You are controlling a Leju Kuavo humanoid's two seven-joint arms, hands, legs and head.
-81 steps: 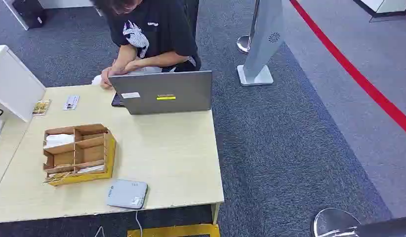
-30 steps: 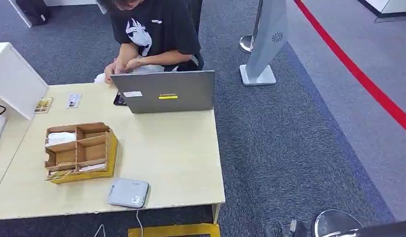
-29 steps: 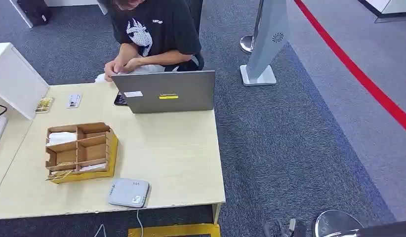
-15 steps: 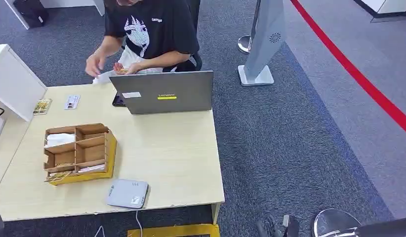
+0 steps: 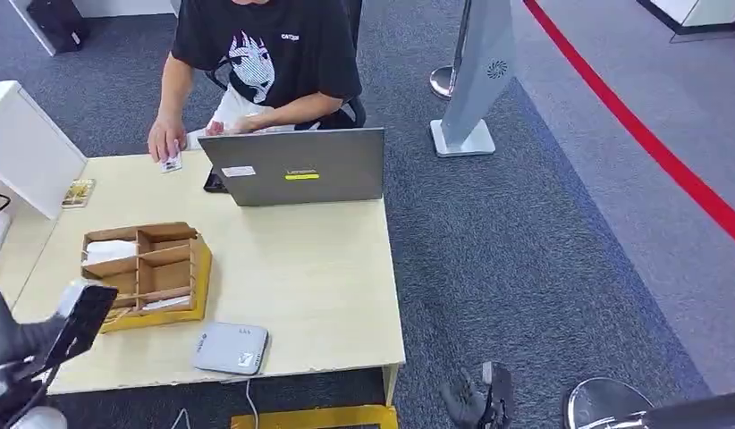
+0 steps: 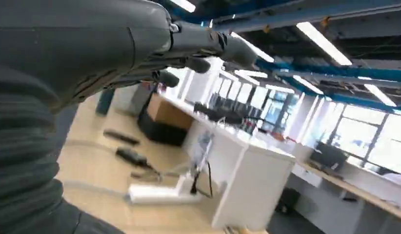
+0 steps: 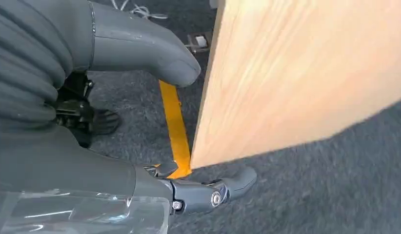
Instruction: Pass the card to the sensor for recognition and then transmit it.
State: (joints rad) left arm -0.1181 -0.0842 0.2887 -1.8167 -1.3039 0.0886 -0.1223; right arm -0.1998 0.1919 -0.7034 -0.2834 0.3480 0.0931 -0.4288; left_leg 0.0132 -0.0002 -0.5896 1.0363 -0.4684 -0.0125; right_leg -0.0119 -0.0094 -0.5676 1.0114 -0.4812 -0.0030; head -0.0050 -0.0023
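Pale table (image 5: 301, 277): person's hand (image 5: 164, 138) pins card (image 5: 172, 164); axis unclear; each robot hand empty, spread.

**Office floor as I see it from the rig**

I look down on a pale wood table (image 5: 301, 295) standing on blue-grey carpet (image 5: 525, 268). A red line (image 5: 650, 143) runs diagonally across the carpet at the right, past a grey standing panel (image 5: 480, 71) on its flat base. A white cabinet (image 5: 29, 147) sits at the table's left. Through the left wrist camera I see ceiling strip lights (image 6: 325, 44), blue beams (image 6: 335, 9) and bright windows (image 6: 364, 131).
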